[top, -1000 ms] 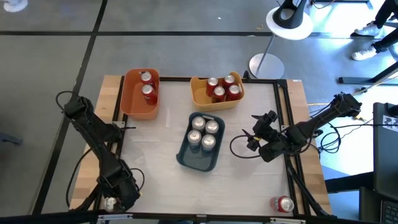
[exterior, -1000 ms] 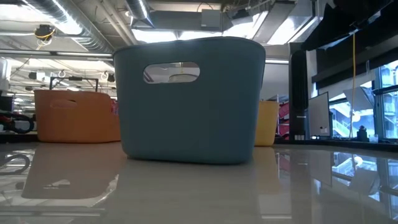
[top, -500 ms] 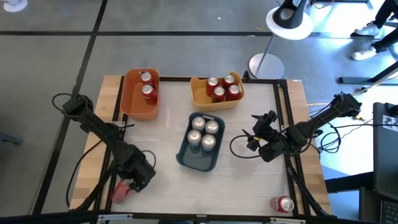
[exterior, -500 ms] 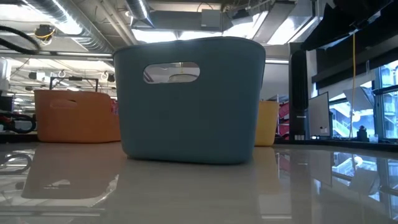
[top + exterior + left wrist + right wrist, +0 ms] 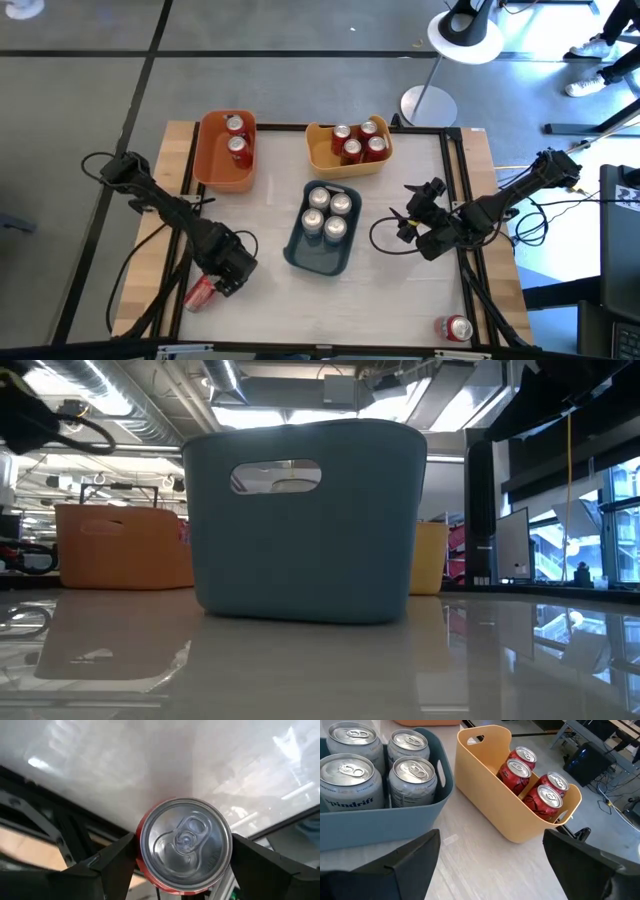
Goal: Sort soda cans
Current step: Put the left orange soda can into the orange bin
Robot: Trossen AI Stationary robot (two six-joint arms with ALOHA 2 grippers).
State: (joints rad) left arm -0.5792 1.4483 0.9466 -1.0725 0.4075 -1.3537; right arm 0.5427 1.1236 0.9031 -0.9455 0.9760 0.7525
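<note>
Near the front left corner of the table, the left pincer holds a red can. From above, the dark wrist covers part of this can, so only its red side peeks out, close to the table's left edge. In the left wrist view the can's silver top fills the gap between the two fingers, which press on both sides of it.

From the low view, the blue-grey bin blocks the middle. A large part of the orange bin and a small part of the yellow bin show past its sides, and no can can be seen there.

From above, the blue-grey bin sits in the middle of the table with four silver cans bunched at its far end. The orange bin is at the far left with two red cans. The yellow bin is beside it with four red cans.

One more red can lies alone at the front right corner, right by the edge.

The right pincer waits at the right side with its fingers spread wide and nothing in them. Bare table lies between it and the blue-grey bin, and along the front.
</note>
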